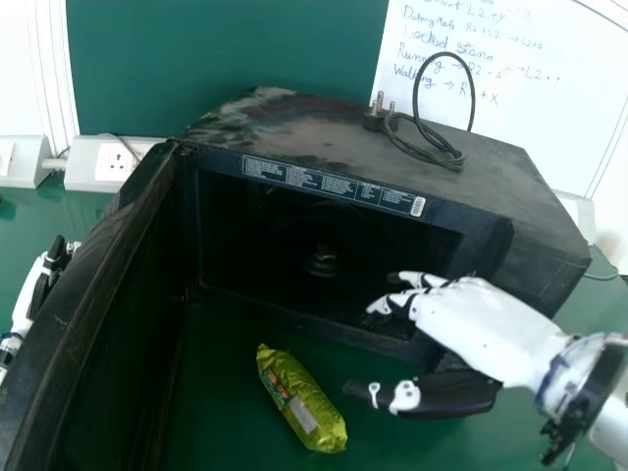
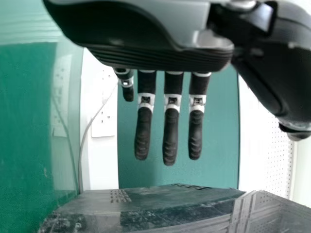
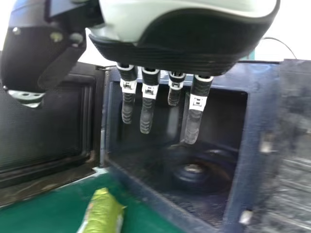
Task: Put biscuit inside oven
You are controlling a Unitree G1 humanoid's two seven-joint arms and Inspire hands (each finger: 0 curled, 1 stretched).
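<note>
Green and shiny, the biscuit (image 1: 300,400) lies on the table (image 1: 221,392) in front of the oven (image 1: 343,147), just outside its open mouth. The right hand (image 1: 471,314) is by the right side of the oven's mouth, with its fingers straight and its thumb wide apart from them, holding nothing. The left hand (image 1: 34,285) is to the left of the oven, past the open door (image 1: 83,304), and its fingers are straight and hold nothing too. I think the next job is to pick up the biscuit. The right hand may bump the oven's front if it goes down and across too soon, as its fingers are so near the edge. The wrap looks slick, so a weak pinch at one end could let the biscuit slip or spin away. A very hard squeeze could crack what is inside. Going in, the biscuit might catch on the oven's low lip (image 1: 294,311) if it is not held high, and the knob (image 1: 322,263) inside could tip it over.
</note>
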